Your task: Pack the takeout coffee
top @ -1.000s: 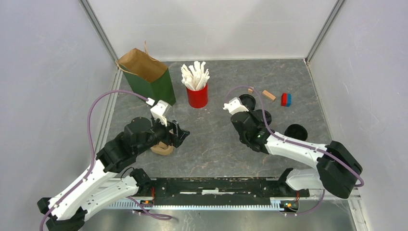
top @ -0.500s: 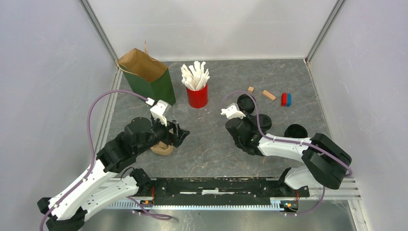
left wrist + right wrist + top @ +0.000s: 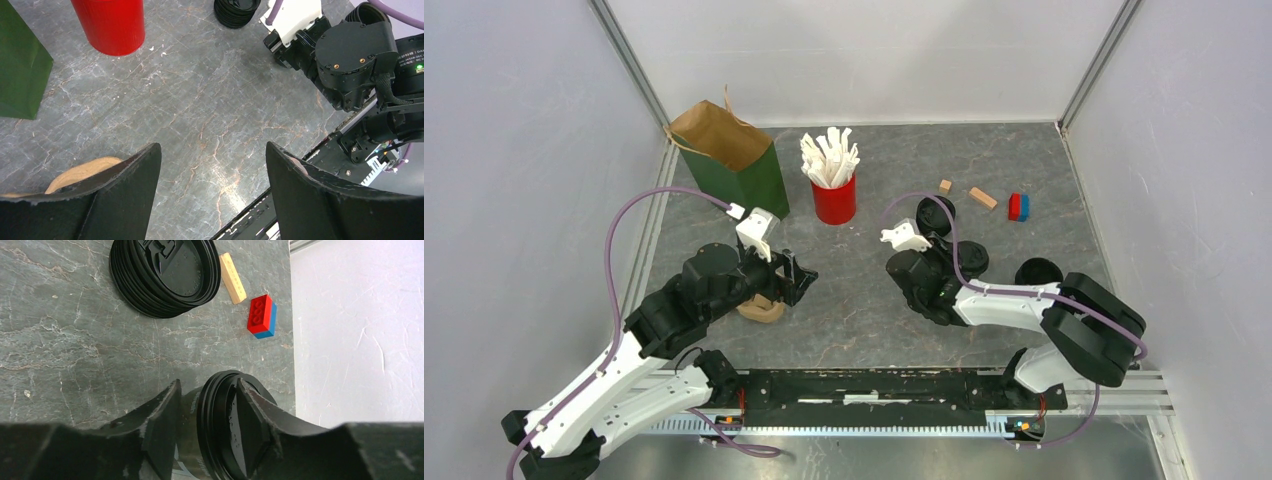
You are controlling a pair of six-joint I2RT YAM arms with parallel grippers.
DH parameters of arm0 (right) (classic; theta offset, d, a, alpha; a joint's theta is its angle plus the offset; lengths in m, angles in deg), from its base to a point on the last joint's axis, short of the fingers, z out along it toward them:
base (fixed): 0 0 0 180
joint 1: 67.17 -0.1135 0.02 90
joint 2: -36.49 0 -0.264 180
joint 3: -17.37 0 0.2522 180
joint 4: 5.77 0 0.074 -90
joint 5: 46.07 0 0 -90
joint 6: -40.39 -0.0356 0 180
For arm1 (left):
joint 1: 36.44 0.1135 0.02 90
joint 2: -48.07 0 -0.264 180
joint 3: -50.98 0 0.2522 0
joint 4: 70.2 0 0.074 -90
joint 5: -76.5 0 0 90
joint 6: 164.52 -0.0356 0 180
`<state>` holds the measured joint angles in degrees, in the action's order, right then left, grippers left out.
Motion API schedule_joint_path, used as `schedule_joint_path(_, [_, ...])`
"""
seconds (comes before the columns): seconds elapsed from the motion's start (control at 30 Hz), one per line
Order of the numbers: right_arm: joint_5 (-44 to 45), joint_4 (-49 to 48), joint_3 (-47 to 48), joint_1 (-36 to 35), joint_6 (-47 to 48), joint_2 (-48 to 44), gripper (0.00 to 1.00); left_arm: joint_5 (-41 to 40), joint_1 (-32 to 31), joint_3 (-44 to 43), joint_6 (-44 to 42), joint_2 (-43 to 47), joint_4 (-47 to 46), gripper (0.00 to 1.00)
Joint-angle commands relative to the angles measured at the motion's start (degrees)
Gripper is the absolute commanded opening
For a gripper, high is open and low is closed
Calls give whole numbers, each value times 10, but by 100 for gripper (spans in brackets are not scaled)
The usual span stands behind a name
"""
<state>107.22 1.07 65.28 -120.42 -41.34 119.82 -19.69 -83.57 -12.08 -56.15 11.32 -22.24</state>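
Left gripper [image 3: 214,148] hovers over the near-left tabletop [image 3: 210,100], jaws wide apart and holding nothing. Right gripper [image 3: 207,386]: jaws straddle the rim of the black cup [image 3: 217,410], which sits right of centre, just near of the lid stack [image 3: 165,275]. Whether they grip it cannot be told.

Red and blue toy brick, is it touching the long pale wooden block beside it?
Apart. The right wrist view shows bare grey tabletop between the red and blue toy brick and the long pale wooden block.
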Motion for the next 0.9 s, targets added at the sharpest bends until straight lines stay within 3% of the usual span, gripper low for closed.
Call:
schedule_joint_path(0.0, [10, 28, 26, -5, -39, -17, 52, -14, -2, 3, -40, 3, -9, 83])
schedule_joint_path(0.4, [-72, 103, 80, -6, -68, -71, 67, -18, -2, 4, -40, -1, -7, 85])
schedule_joint_path(0.6, [-160, 192, 130, 3, -132, -129, 74, -16, -2, -3, -40, -13, 0, 97])
schedule_joint_path(0.7, [-189, 272, 151, 27, -194, -178, 76, -13, -2, -4, -40, -17, 2, 100])
schedule_joint_path(0.87, [-244, 373, 169, 126, -251, -254, 74, -3, -2, -4, -43, -23, 2, 100])
